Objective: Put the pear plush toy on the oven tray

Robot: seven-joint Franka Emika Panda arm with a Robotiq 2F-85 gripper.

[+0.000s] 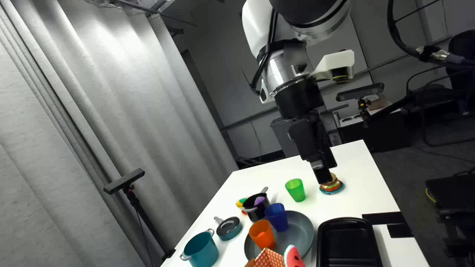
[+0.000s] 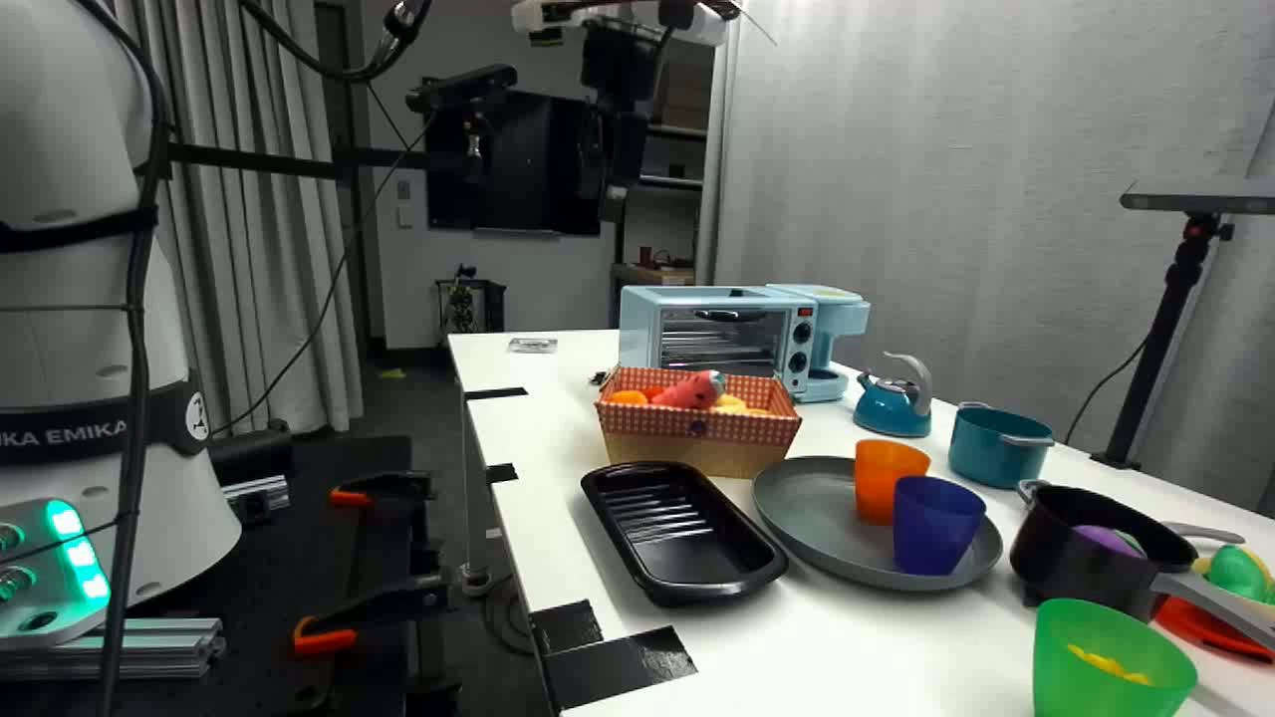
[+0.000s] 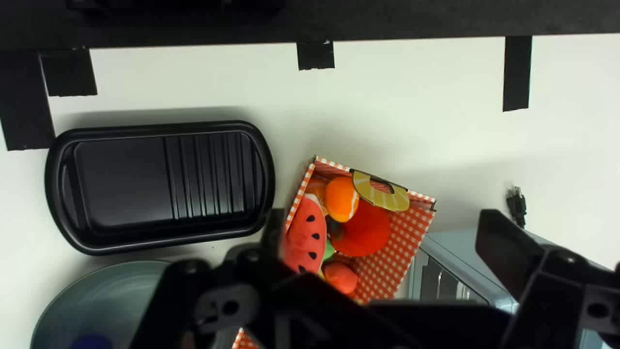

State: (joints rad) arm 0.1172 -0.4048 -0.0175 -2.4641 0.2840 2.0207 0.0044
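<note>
In the wrist view, the robot's fingers stand spread in the lower half of the frame, a red-checked basket showing between them. It holds a watermelon toy, an orange, a round red toy and a smaller coral piece, with a yellow ring slice along its upper edge. A patch of green shows beside the watermelon toy; whether it is the pear plush toy cannot be told. The ridged black oven tray lies at left of the frame, a gray plate at lower left.

In an exterior view, the white arm reaches down from the top of the frame, its fingers in front of a burger toy on a blue dish at right of center. A purple toy sits in a black pot at lower center; beside it, an orange cup and a blue cup stand on the gray plate. A teal pot occupies the bottom, left of center, near a small teal pan.

In an exterior view, the fingers appear at upper center, well above the white surface. Red, orange and yellow toys fill the basket in mid-frame, before a pale-blue toaster oven. A green cup at lower right holds yellow pieces. At the right edge, a rounded green lump shows beside the black pot; it, too, cannot be confirmed as the pear plush toy.
</note>
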